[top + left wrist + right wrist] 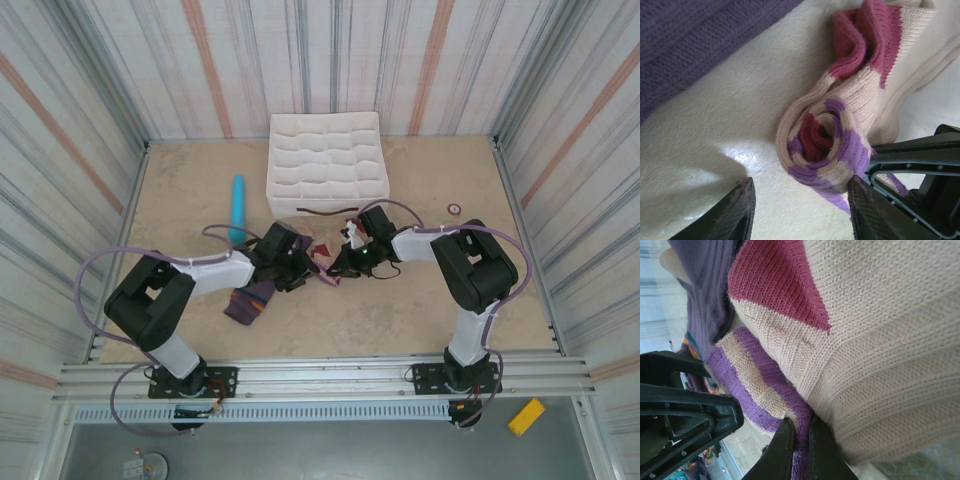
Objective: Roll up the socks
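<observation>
The beige sock (860,95) with maroon patches lies on the table, its purple-striped cuff end wound into a spiral roll (822,145). My left gripper (800,212) is open, and the roll sits just ahead of it, against its right finger (872,210). My right gripper (801,442) is shut on the striped cuff of the beige sock (880,355). In the top view both grippers, left (298,264) and right (340,262), meet at the beige sock (323,251). The dark purple sock (250,300) lies flat beside the left arm and appears as dark purple fabric (690,35) in the left wrist view.
A white compartment box (325,165) stands at the back centre. A light-blue cylinder (237,208) lies to its left. A small ring (454,209) rests at the right. Striped walls close in the table on three sides.
</observation>
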Robot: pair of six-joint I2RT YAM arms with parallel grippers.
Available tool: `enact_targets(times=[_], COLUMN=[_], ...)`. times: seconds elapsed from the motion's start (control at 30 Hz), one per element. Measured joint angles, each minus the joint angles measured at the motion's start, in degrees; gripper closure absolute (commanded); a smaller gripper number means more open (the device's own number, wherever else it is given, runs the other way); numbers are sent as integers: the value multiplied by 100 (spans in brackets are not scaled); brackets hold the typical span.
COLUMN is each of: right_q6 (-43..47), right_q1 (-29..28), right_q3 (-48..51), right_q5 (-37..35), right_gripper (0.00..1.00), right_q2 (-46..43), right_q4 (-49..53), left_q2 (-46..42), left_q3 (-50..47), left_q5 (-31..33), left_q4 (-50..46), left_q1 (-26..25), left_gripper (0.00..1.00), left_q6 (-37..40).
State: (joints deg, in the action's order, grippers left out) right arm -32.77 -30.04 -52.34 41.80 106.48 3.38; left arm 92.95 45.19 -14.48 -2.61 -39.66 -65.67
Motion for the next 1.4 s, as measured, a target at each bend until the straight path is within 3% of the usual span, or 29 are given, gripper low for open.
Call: enact_targets(times=[0.5,0.77,0.87,0.93,1.03,1.13,1.4], right_q6=[-26,-136,-133,-129,-87,109,935], right_q1=[0,0,4,4,-11,-76,-907], right_q3=[-2,-2,0,15,153,374,697], right_q5=[33,42,37,13,-214,-669,-2505], right_gripper=[100,100,100,91,70,58,43], right_q2=[70,85,85,70,-94,-538,-1755], right_q4=[-199,-269,-286,-297,-352,-256,278], left_q2=[111,376,382,382,442,511,636], left_q3=[-247,-315,-326,-315,-151,42,614], left_q5=[525,584,603,592,448,238,-153], left_q4=[807,1399,1453,1429,1222,951,-109], left_q1=[-125,-133,-133,-133,-103,-79,-15], left_gripper=[54,84,91,93,96,99,100], left_q6=[-649,-876,-901,-855,-686,-444,577])
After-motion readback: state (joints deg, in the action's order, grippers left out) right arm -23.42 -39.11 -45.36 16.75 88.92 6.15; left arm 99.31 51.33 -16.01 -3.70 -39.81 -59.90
